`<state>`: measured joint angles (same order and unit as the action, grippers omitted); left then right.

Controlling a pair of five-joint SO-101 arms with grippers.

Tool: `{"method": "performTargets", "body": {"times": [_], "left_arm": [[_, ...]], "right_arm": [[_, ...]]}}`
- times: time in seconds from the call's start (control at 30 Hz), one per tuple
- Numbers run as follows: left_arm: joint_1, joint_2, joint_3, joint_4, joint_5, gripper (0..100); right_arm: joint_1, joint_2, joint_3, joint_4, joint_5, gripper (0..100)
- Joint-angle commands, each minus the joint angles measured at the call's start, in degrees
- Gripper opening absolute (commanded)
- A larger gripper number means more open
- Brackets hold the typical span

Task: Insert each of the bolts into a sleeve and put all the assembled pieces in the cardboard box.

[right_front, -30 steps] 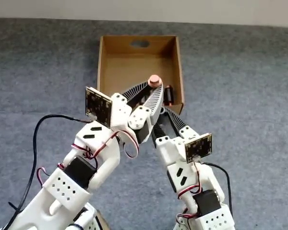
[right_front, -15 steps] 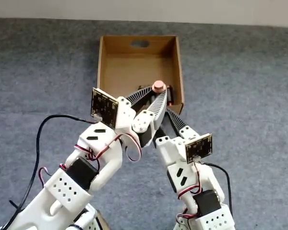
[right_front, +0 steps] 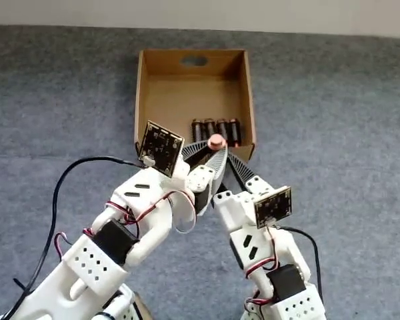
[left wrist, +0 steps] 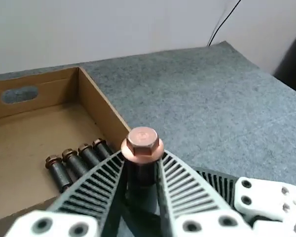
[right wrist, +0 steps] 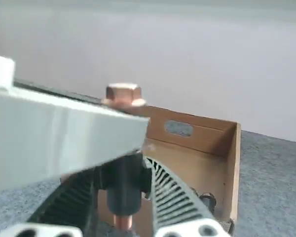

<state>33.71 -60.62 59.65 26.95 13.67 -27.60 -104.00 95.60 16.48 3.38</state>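
A copper-headed bolt (right_front: 216,141) stands upright in a black sleeve (left wrist: 139,174), just above the near wall of the cardboard box (right_front: 247,87). My left gripper (left wrist: 140,160) is shut on the bolt right under its head (left wrist: 142,143). In the right wrist view my right gripper (right wrist: 122,180) closes on the sleeve (right wrist: 123,185) lower down, and the bolt's copper tip (right wrist: 122,219) pokes out below. Several assembled pieces (right_front: 217,130) lie side by side on the box floor by the near wall, also seen as assembled pieces (left wrist: 76,160).
The box floor (left wrist: 29,133) beyond the row of pieces is bare, and its far wall has an oval handle hole (right_front: 195,61). Grey carpet (right_front: 333,113) surrounds the box. The left arm's white wrist block (right wrist: 64,133) hangs close in front of the right camera.
The bolt has moved down into the sleeve by the near wall of the box. The left wrist swung along with it, uncovering the row of pieces in the box.
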Motion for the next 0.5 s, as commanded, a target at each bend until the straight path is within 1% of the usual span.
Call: {"method": "performTargets", "body": {"times": [0.0,0.03,0.1,0.2,0.3,0.37,0.47], "left_arm": [[-0.31,-0.57,-0.75,2.37,0.62,1],[-0.31,-0.57,-0.75,2.81,0.62,2],[-0.31,-0.57,-0.84,3.34,0.62,6],[-0.31,-0.66,-1.45,5.8,0.62,18],[-0.31,-2.95,-4.0,10.99,0.62,27],[-0.57,-6.2,-6.11,14.33,0.62,28],[-1.01,-12.62,-8.48,18.46,0.26,24]], "right_arm": [[-0.04,-0.75,0.48,-1.45,-0.53,0.5],[-0.04,-0.75,0.48,-1.45,-0.53,0.5],[-0.04,-0.75,0.57,-1.45,-0.53,0.5],[-0.04,-0.75,0.57,-1.36,-0.53,0.5],[-0.04,-0.75,0.57,-1.36,-0.53,0.5],[-0.04,-0.75,0.57,-1.36,-0.53,0.5],[-0.04,-0.75,0.57,-1.36,-0.53,0.5]]}}
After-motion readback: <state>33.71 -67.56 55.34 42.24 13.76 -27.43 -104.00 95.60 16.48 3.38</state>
